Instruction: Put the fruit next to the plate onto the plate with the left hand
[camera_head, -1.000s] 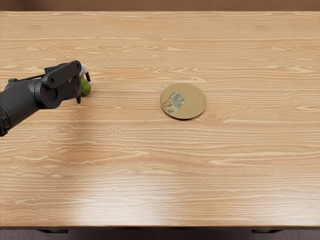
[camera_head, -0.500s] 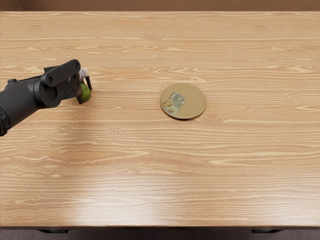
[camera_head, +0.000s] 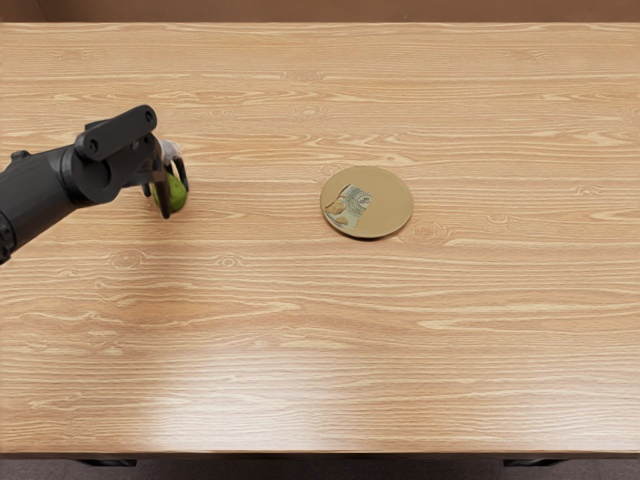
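fruit (camera_head: 177, 195) in left hand (camera_head: 158, 174), wood-grain table (camera_head: 350, 330) beneath.

fruit (camera_head: 177, 196) in left hand (camera_head: 152, 172), well left of plate (camera_head: 393, 212) (on the table (camera_head: 400, 340))

Bright, even light; perhaps faint glare lower-left.

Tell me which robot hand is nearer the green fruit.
Left. The left robot hand is at the green fruit, fingers on both sides of it; the right robot hand is not in view.
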